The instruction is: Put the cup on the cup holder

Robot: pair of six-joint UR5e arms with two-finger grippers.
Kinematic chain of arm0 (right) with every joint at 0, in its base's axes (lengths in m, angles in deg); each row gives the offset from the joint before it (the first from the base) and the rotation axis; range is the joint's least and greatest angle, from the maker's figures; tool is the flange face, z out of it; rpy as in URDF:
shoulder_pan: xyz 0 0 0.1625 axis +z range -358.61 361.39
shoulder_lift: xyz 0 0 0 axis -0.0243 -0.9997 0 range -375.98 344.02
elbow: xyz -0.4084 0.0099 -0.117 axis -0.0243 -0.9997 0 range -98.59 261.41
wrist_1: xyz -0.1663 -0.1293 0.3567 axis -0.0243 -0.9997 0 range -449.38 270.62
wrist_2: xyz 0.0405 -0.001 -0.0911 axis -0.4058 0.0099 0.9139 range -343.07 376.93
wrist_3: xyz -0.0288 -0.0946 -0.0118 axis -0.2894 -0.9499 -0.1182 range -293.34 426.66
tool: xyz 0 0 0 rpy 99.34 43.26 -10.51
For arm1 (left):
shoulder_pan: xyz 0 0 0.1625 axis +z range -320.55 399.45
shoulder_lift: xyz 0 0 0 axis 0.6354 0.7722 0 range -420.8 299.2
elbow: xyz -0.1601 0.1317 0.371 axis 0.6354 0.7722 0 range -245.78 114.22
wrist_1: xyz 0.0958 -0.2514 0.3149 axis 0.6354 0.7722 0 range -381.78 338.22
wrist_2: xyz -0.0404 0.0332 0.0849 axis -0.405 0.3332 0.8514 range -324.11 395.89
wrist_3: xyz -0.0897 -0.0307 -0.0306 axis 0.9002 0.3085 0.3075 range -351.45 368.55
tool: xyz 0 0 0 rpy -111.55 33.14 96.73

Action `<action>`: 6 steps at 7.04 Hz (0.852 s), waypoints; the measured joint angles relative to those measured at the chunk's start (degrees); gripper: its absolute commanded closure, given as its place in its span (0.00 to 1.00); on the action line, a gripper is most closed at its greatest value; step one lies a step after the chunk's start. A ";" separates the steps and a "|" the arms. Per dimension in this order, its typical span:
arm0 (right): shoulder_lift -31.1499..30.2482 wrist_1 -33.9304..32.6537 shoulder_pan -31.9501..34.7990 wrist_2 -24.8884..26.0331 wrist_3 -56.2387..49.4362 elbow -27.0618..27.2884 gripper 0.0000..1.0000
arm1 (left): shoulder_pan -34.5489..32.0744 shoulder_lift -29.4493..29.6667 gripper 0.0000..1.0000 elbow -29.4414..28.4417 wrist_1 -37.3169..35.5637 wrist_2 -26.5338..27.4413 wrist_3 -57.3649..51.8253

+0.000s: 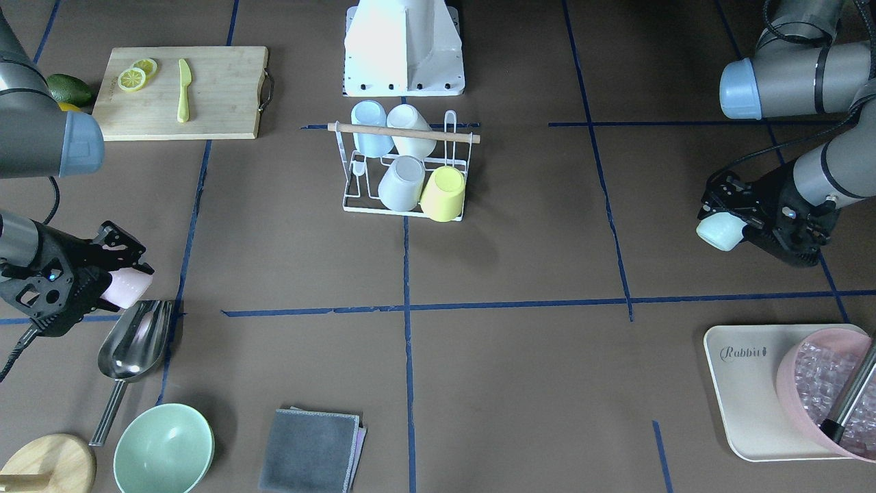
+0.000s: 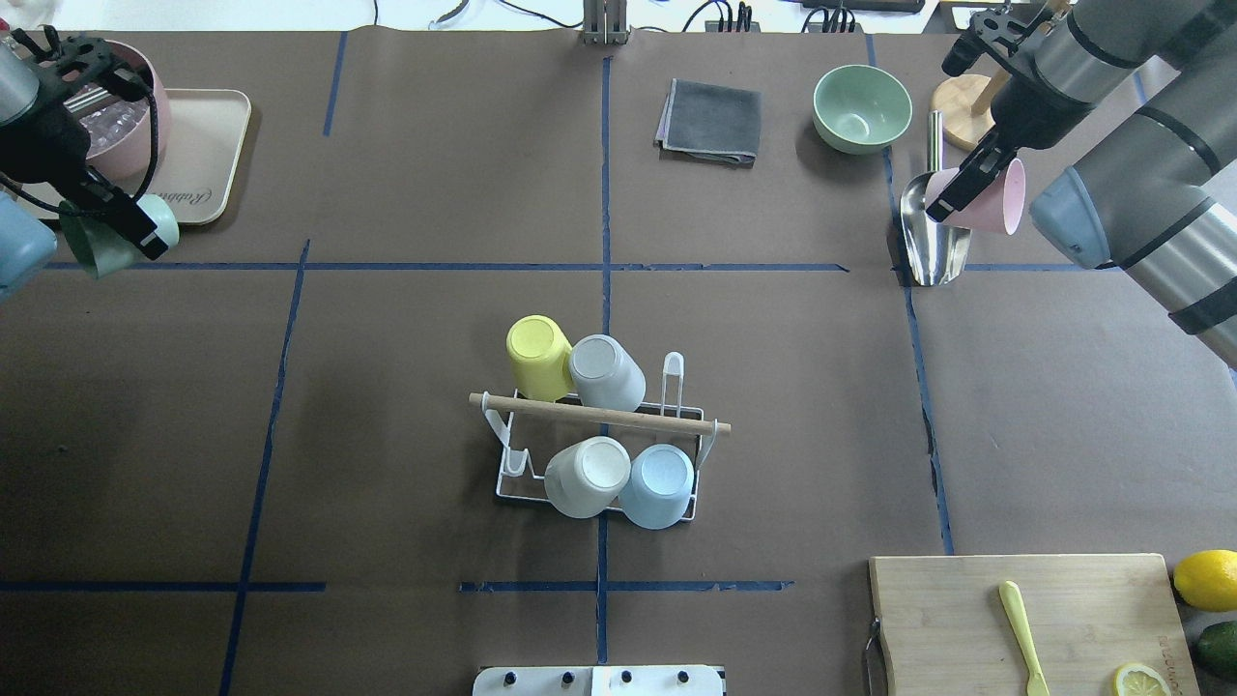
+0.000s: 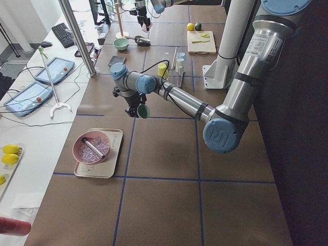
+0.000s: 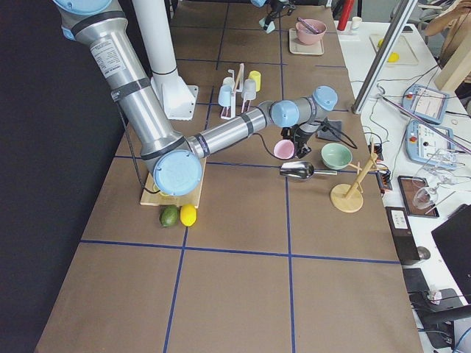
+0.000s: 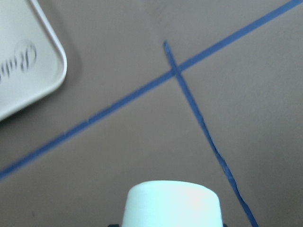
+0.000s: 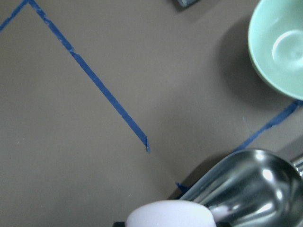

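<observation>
The white wire cup holder (image 2: 599, 414) with a wooden rod handle stands mid-table and also shows in the front view (image 1: 404, 133). Several cups sit upside down on its prongs: yellow (image 2: 537, 356), grey (image 2: 606, 371), white (image 2: 587, 476), light blue (image 2: 659, 483). My left gripper (image 2: 126, 227) is shut on a mint green cup (image 2: 116, 242) above the table's far left, also seen in the front view (image 1: 720, 231). My right gripper (image 2: 957, 188) is shut on a pink cup (image 2: 984, 198) at the far right, over a metal scoop (image 2: 933, 237).
A beige tray (image 2: 208, 135) with a pink bowl of ice (image 2: 145, 126) is at the far left. A green bowl (image 2: 862, 108), a grey cloth (image 2: 710, 121) and a wooden stand (image 2: 966, 97) lie at the far right. A cutting board (image 2: 966, 609) is near right.
</observation>
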State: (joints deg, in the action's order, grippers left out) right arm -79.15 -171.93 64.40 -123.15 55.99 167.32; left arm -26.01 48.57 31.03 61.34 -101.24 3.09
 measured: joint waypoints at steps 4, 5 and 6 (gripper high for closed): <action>0.55 16.69 0.20 -0.05 -1.08 -0.93 1.00 | 0.19 -5.25 0.92 2.26 33.84 10.50 8.15; 0.63 21.26 0.27 0.06 -1.10 -0.90 1.00 | 0.52 -6.43 0.92 2.60 43.35 11.99 14.09; 0.68 26.66 0.29 0.42 -1.05 -0.97 1.00 | 1.31 -7.01 0.92 2.61 52.11 12.83 18.54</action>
State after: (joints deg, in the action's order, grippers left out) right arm -78.46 -145.27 64.69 -122.73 54.95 166.35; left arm -24.71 41.56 33.64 113.45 -88.40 21.63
